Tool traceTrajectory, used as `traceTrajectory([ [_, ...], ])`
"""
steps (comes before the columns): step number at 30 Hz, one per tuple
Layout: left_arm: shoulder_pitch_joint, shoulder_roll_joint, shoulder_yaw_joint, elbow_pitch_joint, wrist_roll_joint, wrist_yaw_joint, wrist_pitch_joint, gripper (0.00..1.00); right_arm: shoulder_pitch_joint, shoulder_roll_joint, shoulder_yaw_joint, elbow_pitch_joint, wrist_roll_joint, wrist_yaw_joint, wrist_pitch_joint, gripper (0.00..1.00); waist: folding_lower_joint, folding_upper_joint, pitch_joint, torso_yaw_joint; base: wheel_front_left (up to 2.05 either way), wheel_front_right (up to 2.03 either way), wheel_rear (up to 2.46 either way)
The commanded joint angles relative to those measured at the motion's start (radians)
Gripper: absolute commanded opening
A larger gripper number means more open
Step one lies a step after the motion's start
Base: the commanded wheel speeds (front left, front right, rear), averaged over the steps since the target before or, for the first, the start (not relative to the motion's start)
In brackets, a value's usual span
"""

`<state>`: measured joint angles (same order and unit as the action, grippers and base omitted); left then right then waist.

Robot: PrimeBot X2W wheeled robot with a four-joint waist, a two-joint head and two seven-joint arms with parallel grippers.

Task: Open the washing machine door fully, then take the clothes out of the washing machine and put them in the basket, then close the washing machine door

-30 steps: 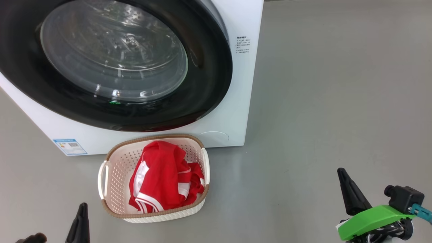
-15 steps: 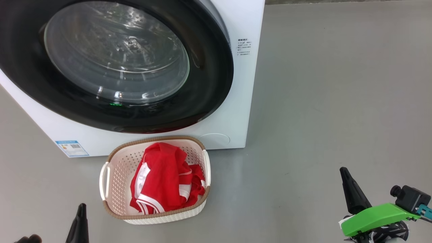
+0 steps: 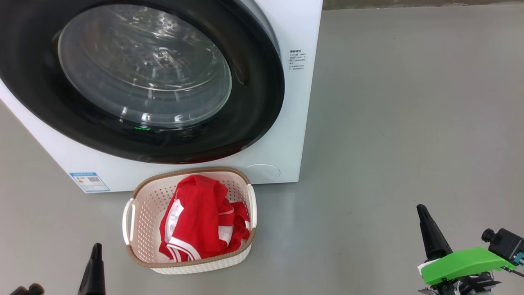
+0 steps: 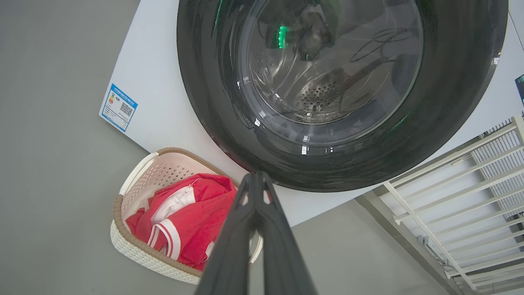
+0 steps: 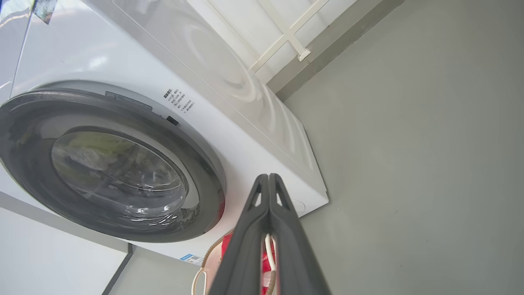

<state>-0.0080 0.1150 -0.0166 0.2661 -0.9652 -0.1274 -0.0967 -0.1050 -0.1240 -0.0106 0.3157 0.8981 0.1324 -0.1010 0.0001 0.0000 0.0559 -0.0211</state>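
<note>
The left gripper [image 3: 96, 249], jaws pressed together and empty, is held low beside the basket [image 3: 135, 256], in which the red clothes [image 3: 200, 217] are piled. Behind it, the washing machine door [image 3: 258, 102] is seen flush against the washing machine [image 3: 288, 139], so the closing step is judged done and only a retreat is called for. The right gripper [image 3: 422, 211], likewise closed on nothing, is held over open grey floor [image 3: 389, 123].

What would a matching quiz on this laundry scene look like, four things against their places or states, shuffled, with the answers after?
1. washing machine door
2. clothes
3. basket
4. right gripper

A. standing on the floor
B. fingers together, nothing held
C. heaped inside the basket
D. closed flush on the washing machine

Pairs: 1-D, 2-C, 3-A, 4-B
</note>
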Motion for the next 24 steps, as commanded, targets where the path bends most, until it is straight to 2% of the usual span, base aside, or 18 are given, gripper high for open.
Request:
traceTrajectory([
  [1,-0.037,0.010,0.026,-0.020,-0.026,-0.002,0.007,0.00,-0.015,-0.004,0.003,-0.029,0.031,-0.001,0.006,0.00,-0.0001,0.0000,-0.001,0.001,0.00,0.00,0.00],
  [24,-0.057,-0.011,0.056,-0.020,-0.232,-0.002,0.070,0.00,-0.010,0.018,-0.027,-0.043,0.258,-0.001,0.070,0.00,-0.0001,0.0000,-0.018,0.007,0.00,0.00,0.00],
])
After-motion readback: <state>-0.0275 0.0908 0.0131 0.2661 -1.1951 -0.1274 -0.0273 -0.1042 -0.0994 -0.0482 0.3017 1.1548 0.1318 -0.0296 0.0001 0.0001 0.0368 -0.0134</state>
